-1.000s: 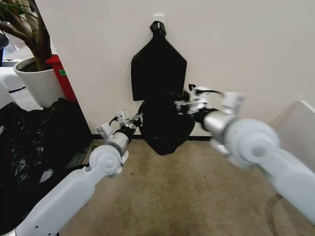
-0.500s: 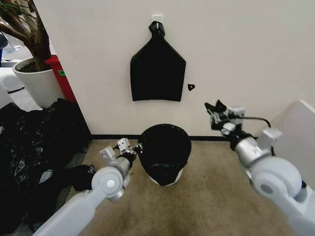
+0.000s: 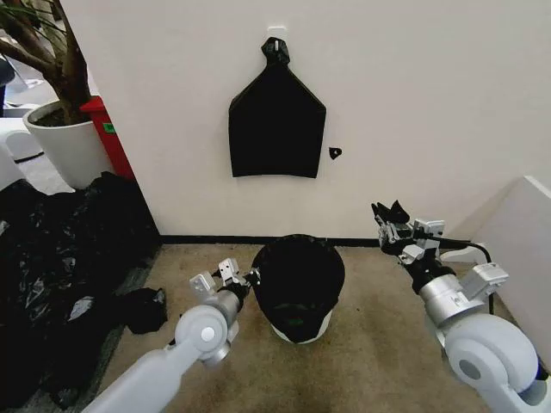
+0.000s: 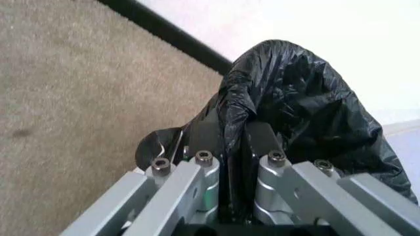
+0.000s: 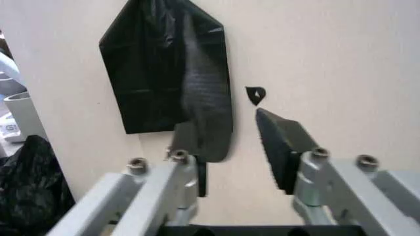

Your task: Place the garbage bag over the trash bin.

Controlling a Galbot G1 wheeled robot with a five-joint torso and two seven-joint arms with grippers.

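Risk: we judge the thin film could slip off the rim or tear if we tug from the one side we hold; the far side of the garbage bag [image 3: 298, 274] has no grip on it
Cause: the plastic is soft and glossy, and only the left gripper [image 3: 250, 277] has it, so any sideways pull may also tip the light bin
Bag: it drapes over the top of the trash bin [image 3: 301, 325], covering the mouth and most of the wall, with cream plastic showing only at the base
Bin: it stands on the carpet [image 3: 362, 361] near the wall, below the flat black bundle [image 3: 276, 120] hanging there
Left arm: we reach forward and low, the gripper at the bag's left edge, jaws clenched on a fold of the black film, as the left wrist view shows [image 4: 229, 162]
Right arm: we hold it raised to the right, well apart from the bin, the right gripper [image 3: 389, 217] pointing toward the wall, jaws spread and holding nothing
Progress: we judge the bag mostly on, not yet released
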